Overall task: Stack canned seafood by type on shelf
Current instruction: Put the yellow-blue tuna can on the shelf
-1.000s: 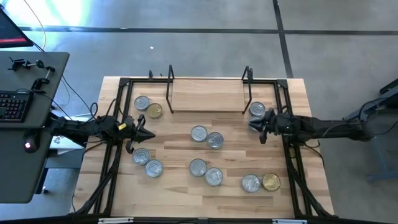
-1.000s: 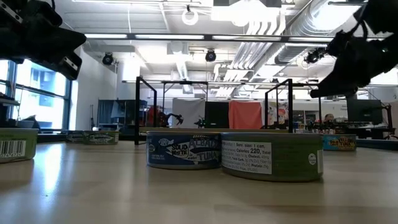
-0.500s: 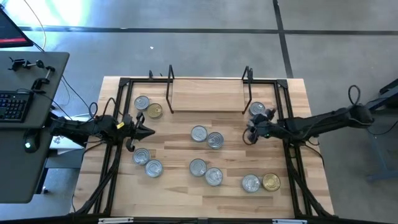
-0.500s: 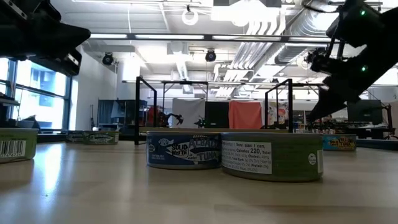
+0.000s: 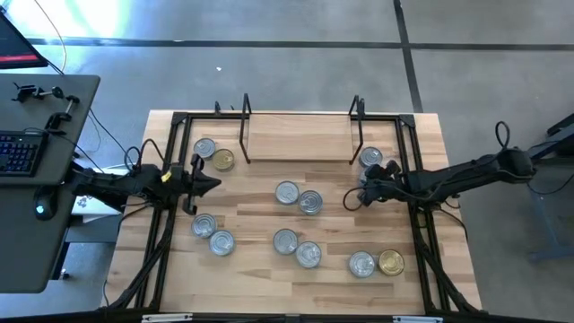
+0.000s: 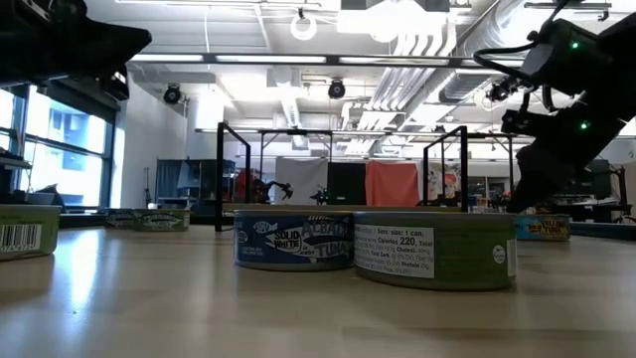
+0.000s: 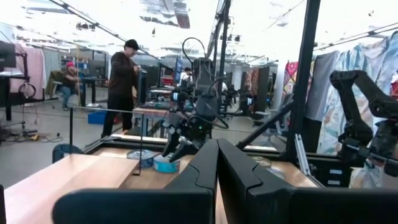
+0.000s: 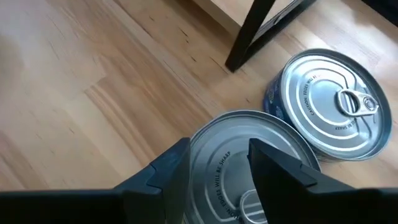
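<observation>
By the shelf's [image 5: 300,144] right end, my right gripper [image 8: 217,163] straddles a silver tin [image 8: 249,165], fingers spread for grabbing; left gripper [image 5: 213,186] waits pressed shut.

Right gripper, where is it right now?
In the high view the right gripper is on the table's right side, just in front of the shelf's right end, over two silver cans lying close together there.

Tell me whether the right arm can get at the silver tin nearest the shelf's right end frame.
Probably yes. The right pincer hangs open just above one silver tin, and the tin by the shelf frame lies right beside it, lid bare, only the frame's leg close by.
</observation>
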